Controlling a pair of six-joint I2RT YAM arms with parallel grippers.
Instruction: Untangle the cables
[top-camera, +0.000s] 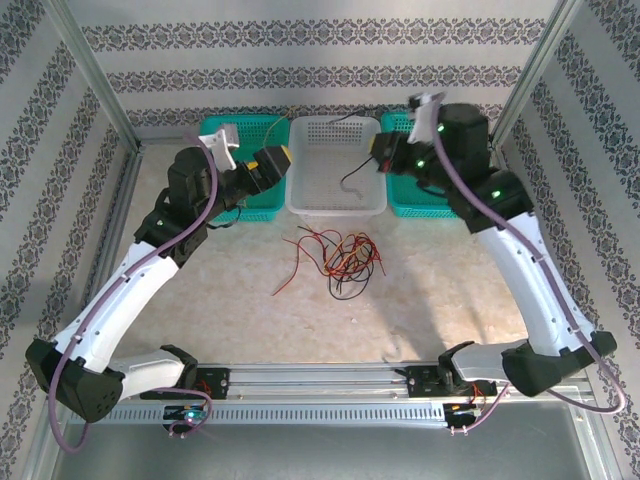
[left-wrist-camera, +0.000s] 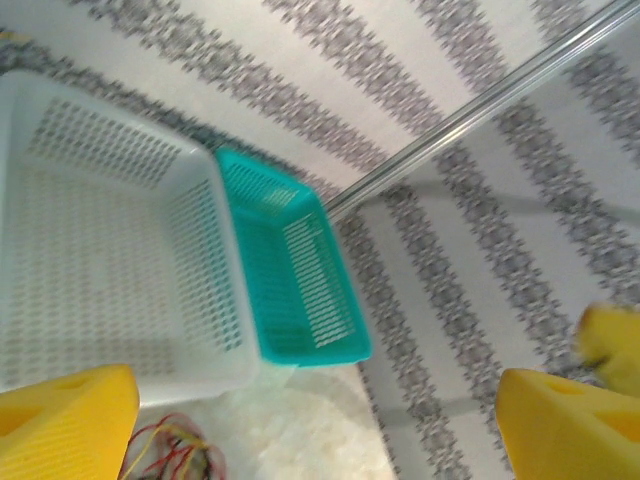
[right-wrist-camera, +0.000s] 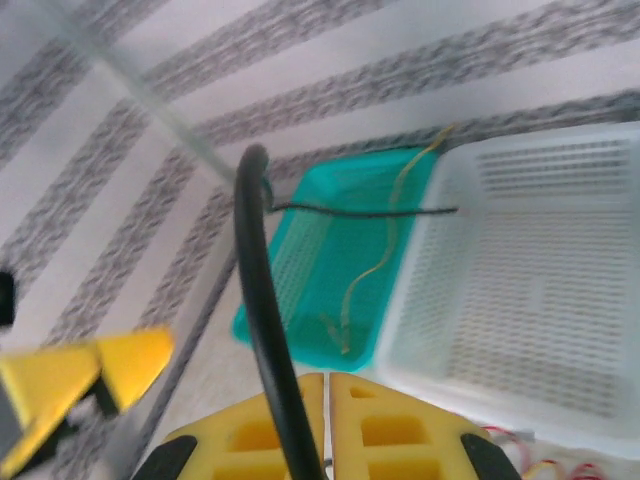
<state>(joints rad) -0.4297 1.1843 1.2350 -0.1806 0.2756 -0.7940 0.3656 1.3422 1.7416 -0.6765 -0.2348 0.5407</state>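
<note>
Right gripper (right-wrist-camera: 325, 420) is clamped on the black cable (right-wrist-camera: 262, 330), whose tail hangs into the white basket (top-camera: 335, 208). Best lowered well inside before release. Tangle (top-camera: 335, 255) lies on the table near that basket. Left gripper (left-wrist-camera: 320, 430) is spread, empty. Left teal basket (right-wrist-camera: 290, 290) holds the yellow cable (right-wrist-camera: 385, 240). Right teal basket (left-wrist-camera: 300, 270) looks bare.

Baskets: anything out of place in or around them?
Yes. A yellow cable in the teal basket appears to trail over its back rim rather than lying fully inside. The right claw, shut on a black cable, dangles it over the white basket.
</note>
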